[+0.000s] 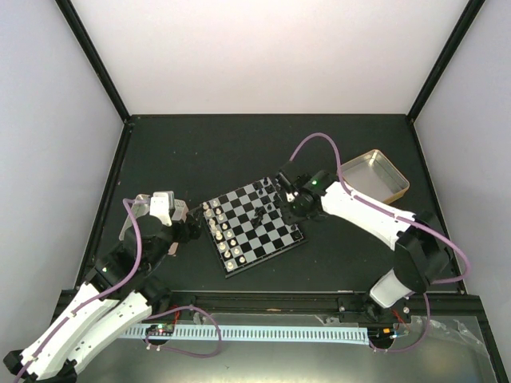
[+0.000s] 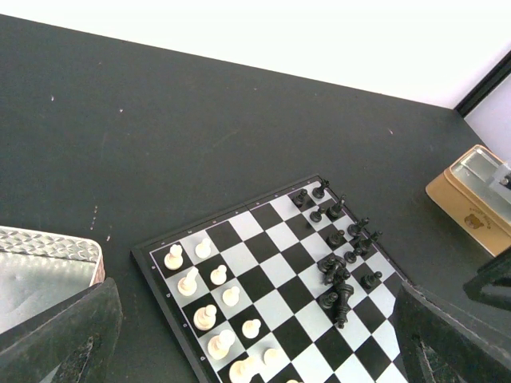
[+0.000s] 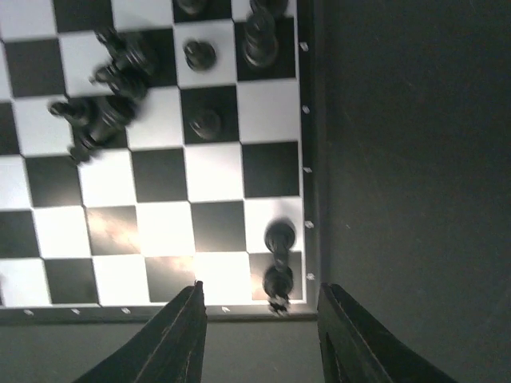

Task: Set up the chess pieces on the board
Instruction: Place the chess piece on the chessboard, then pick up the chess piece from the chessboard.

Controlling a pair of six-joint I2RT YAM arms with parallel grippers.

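Your right claw (image 3: 259, 315) is closest to its camera, and its two fingers (image 3: 180, 339) stand apart. It holds nothing. One little black piece (image 3: 278, 281) stands on the corner square of the board (image 3: 215, 171), right between the finger tips (not touching either one, as far as you can see). A second black piece (image 3: 279, 235) stands on the next square, just beside it.

More black pieces (image 1: 270, 206) sit on that same side of the board, and one of them (image 2: 342, 302) looks tipped over. The white pieces (image 2: 209, 315) stand in two rows on the other side. The board lies in the middle of the dark table (image 1: 200, 152), turned a bit crooked.

Your left claw (image 1: 164, 207) is wide open and holds nothing. It hangs by a silver tray (image 2: 40, 263), just left of the board. A gold tin (image 1: 375, 175) sits off to the right, apart from the board.
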